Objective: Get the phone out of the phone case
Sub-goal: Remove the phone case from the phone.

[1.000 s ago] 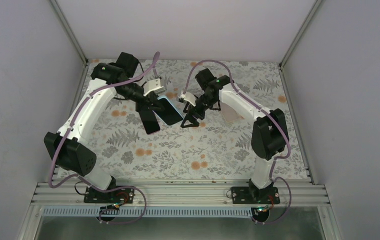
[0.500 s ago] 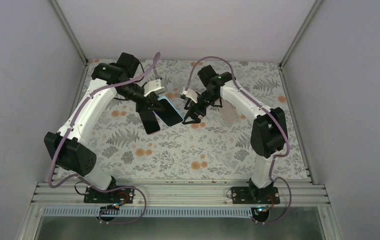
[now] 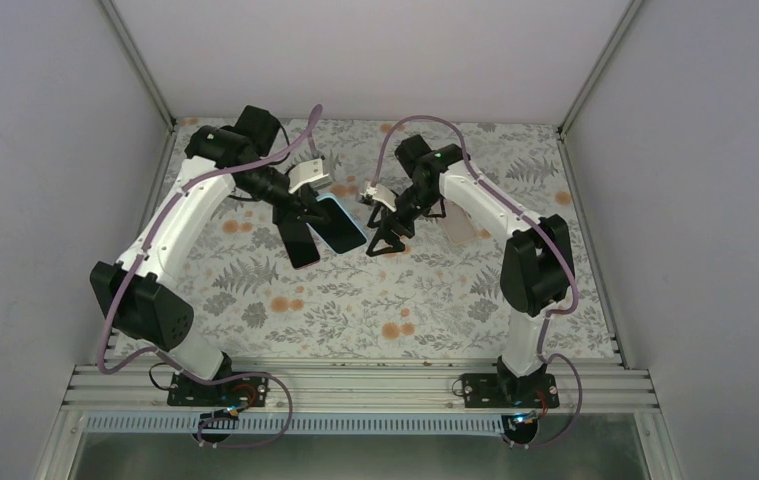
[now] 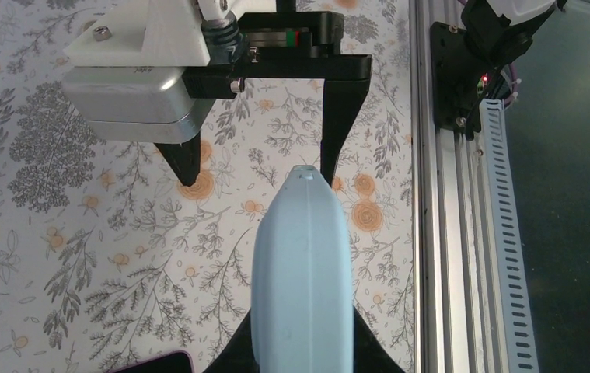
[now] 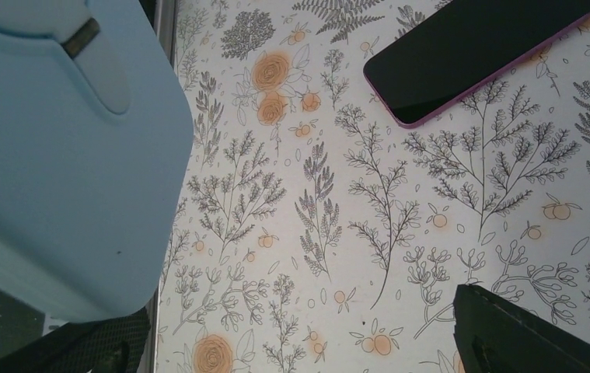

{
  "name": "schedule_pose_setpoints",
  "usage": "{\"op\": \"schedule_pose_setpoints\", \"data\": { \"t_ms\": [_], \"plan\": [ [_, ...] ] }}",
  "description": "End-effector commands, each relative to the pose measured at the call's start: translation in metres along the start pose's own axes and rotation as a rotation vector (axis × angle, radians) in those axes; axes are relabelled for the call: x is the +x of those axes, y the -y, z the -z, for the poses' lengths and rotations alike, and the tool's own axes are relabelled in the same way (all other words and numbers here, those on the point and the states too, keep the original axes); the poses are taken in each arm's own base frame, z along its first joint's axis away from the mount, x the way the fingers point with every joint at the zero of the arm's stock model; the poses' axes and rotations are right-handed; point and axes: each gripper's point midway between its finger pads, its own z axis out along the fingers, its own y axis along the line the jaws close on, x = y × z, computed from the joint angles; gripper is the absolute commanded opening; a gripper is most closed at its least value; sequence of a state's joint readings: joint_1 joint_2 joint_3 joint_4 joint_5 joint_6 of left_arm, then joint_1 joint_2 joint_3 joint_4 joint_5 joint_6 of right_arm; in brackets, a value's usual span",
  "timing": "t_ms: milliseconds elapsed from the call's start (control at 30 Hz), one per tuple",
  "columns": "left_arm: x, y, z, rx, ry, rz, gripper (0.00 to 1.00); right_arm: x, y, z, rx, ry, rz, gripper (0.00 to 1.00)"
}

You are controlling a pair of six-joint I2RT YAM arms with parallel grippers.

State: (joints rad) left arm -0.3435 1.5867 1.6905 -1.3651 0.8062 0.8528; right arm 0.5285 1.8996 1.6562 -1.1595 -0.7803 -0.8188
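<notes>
Top view: your left gripper (image 3: 315,215) gripped the blue case (image 3: 345,228).
Right gripper (image 3: 383,245): fingers (image 4: 338,116) spread wide.
Phone (image 3: 301,246): lay on the table (image 3: 435,300).

A pale blue, round-cornered silicone phone case (image 5: 58,171) is seen filling the left side. A black-screened phone with a pink edge (image 5: 478,54) is laid flat on the floral-printed table cover (image 5: 338,233) at upper right. A black gripper finger (image 5: 525,334) is seen at lower right.

Left arm (image 3: 180,215) reaches far and inward toward centre, with the left gripper (image 3: 310,215) clamped on the phone case (image 3: 342,224). Right arm (image 3: 485,205) folds in from the right, wrist pitched down. Right gripper (image 3: 383,245) has its jaws spread wide, holds nothing, and sits just right of the left gripper.
</notes>
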Motion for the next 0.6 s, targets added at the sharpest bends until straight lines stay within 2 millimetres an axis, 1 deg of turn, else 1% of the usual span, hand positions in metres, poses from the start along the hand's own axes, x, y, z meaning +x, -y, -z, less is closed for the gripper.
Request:
{"op": "schedule_pose_setpoints", "data": {
  "t_ms": [0, 333, 567],
  "plan": [
    [-0.018, 0.008, 0.005, 0.034, 0.07, -0.025, 0.02, -0.013, -0.004, 0.005, -0.016, 0.042, 0.026, 0.96],
    [-0.015, 0.009, 0.002, 0.052, 0.073, -0.01, 0.02, -0.023, 0.01, 0.003, 0.003, 0.062, 0.01, 0.94],
    [-0.015, 0.013, 0.005, 0.039, 0.073, -0.025, 0.02, -0.017, 0.021, 0.0, 0.037, 0.041, -0.002, 0.93]
  ]
}}
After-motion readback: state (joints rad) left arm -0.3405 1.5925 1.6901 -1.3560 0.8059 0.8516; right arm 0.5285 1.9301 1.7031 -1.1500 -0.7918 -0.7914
